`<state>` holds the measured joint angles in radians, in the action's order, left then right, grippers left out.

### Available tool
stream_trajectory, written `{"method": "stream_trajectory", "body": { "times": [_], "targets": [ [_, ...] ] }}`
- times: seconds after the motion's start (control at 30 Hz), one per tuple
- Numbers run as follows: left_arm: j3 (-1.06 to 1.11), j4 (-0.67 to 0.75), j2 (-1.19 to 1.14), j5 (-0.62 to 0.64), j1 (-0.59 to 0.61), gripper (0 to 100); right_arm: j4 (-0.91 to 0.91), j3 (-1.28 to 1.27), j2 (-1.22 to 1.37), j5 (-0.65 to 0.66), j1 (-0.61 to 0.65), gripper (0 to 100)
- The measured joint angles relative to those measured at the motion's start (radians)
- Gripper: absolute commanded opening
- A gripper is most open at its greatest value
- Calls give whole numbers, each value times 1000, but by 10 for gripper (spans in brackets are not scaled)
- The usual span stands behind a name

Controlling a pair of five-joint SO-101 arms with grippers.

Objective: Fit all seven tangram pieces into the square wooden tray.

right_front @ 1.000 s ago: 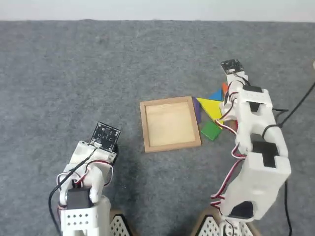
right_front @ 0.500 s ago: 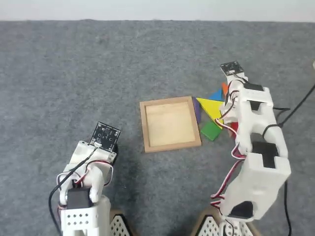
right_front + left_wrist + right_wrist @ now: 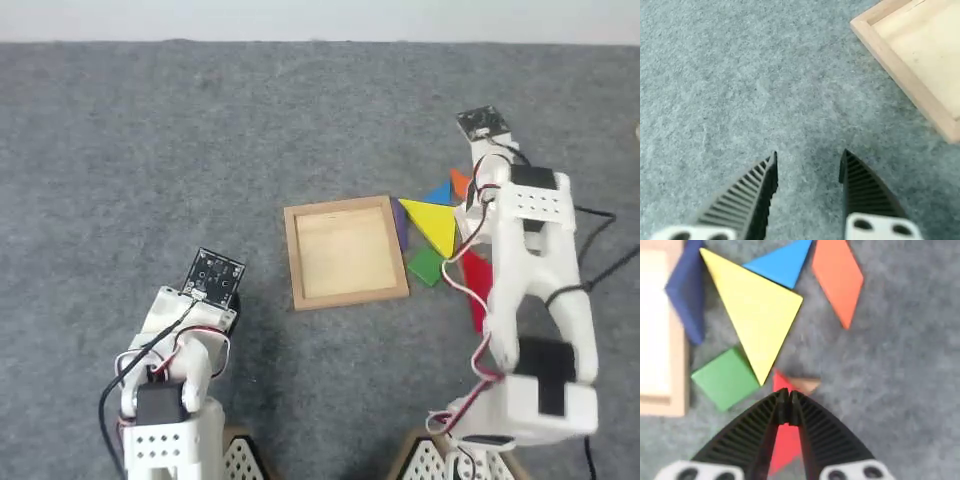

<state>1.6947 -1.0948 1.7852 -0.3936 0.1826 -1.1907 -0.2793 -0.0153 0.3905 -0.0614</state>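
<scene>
The right gripper (image 3: pixel 788 402) has its jaws closed on the red piece. Its tips hold the red piece (image 3: pixel 784 442) near its pointed end, just above the grey mat (image 3: pixel 900 365). A small tan piece (image 3: pixel 804 384) shows beside that red tip. Just past them is the sharp corner of the yellow triangle (image 3: pixel 757 315), and the green square (image 3: pixel 725 377) sits beside that corner, close to the tray (image 3: pixel 679 370). The blue triangle (image 3: pixel 782 262) lies along one edge of the yellow triangle, with the orange parallelogram (image 3: pixel 837 280) just beside it and a strip of mat between the two. The dark blue piece (image 3: pixel 687 290) runs along the tray's rim, seemingly touching it, and one end meets a corner of the yellow triangle. The other six pieces are on the mat outside the tray, clustered at the side nearest the right arm (image 3: pixel 530 260), which reaches out over them in the high view. The left gripper (image 3: pixel 807 172) is open, its jaws well parted and holding nothing. It is low over the mat, with one corner of the tray ahead of it. In the high view the left arm (image 3: pixel 180 350) sits folded near the table's front edge, well apart from the tray.
</scene>
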Motion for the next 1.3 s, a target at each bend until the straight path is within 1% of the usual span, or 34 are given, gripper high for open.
{"method": "stream_trajectory", "body": {
  "times": [0.13,0.2,0.27,0.33,0.43,0.57,0.63,0.7,0.87,1.0,1.03,1.2,1.3],
  "targets": [
    [0,0,0,0,0,192,-84,-5,-92,0,0,17],
    [0,0,0,0,0,192,-120,-40,-120,0,-15,64],
    [0,0,0,0,0,192,-118,-115,-126,-2,-26,131],
    [0,0,0,0,0,192,-49,-232,-126,0,-12,203],
    [0,0,0,0,0,192,101,-408,-126,2,-11,305],
    [0,0,0,0,0,192,183,-503,-126,57,-2,402],
    [0,0,0,0,0,192,215,-514,-126,69,-9,389],
    [0,0,0,0,0,192,241,-519,-126,78,-5,344],
    [0,0,0,0,0,192,328,-517,-61,77,-52,188],
    [0,0,0,0,0,192,308,-448,-5,80,-91,38],
    [0,0,0,0,0,192,310,-433,8,78,-101,18],
    [0,0,0,0,0,192,311,-381,38,80,-169,12],
    [0,0,0,0,0,192,328,-377,41,52,-207,11]
  ]
}}
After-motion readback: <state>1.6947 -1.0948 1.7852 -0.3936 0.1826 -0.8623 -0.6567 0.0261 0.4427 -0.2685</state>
